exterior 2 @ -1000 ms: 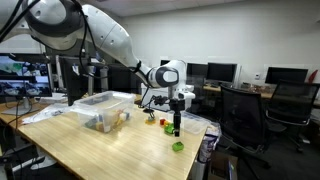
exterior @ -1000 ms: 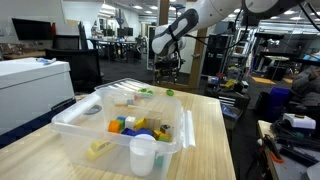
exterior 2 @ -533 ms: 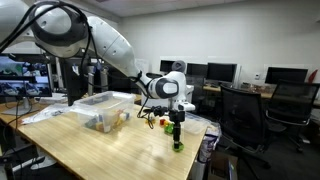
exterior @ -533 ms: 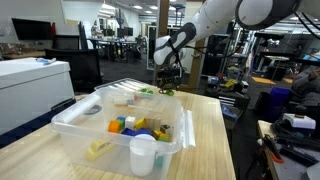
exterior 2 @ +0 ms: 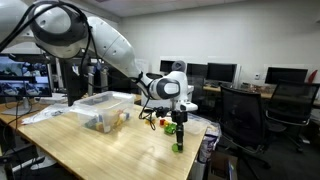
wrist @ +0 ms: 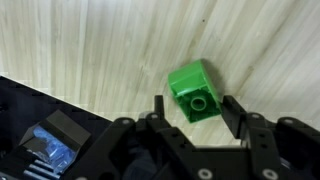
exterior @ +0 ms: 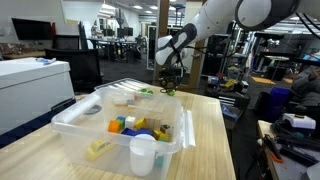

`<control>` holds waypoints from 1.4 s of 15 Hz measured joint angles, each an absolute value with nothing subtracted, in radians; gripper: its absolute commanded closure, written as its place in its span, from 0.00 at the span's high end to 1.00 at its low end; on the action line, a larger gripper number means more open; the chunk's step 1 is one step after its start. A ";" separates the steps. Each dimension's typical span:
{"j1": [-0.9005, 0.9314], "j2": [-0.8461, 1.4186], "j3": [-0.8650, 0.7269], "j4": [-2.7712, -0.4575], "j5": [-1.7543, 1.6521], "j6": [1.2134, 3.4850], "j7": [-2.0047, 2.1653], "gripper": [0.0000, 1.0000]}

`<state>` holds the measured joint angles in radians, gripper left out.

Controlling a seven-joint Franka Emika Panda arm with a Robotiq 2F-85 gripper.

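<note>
A green toy brick (wrist: 195, 90) with a round tube in its hollow underside lies on the pale wooden table (wrist: 90, 50). My gripper (wrist: 196, 112) has come down over it, one finger on each side. The jaws stand partly closed, and narrow gaps still show between the fingertips (wrist: 232, 112) and the brick. In an exterior view the gripper (exterior 2: 180, 138) points straight down at the brick (exterior 2: 178, 148) near the table's corner. In an exterior view the gripper (exterior: 168, 86) is low over the far end of the table, and the brick is visible just below it.
A clear plastic bin (exterior: 70, 118) with several coloured blocks stands mid-table, also seen as the bin (exterior 2: 100, 102). A white cup (exterior: 143, 155) stands at its near corner. Small loose toys (exterior 2: 152, 122) lie between the bin and the gripper. An office chair (exterior 2: 245, 115) stands past the table edge.
The gripper has come down from above the table to the green brick. Its jaws have narrowed around the brick. The brick has not moved.
</note>
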<state>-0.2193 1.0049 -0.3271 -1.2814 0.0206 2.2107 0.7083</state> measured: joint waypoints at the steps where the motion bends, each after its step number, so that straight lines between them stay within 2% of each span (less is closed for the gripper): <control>1: -0.219 1.005 -0.327 -1.281 0.021 2.212 0.708 0.25; 3: -0.218 1.005 -0.327 -1.279 0.021 2.212 0.708 0.12; 15: -0.209 0.924 -0.340 -1.257 0.021 2.221 0.709 0.12; 21: -0.172 0.874 -0.344 -1.164 -0.010 2.239 0.708 0.12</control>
<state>-0.1716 0.8738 -0.3440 -1.1636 -0.0099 2.2389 0.7081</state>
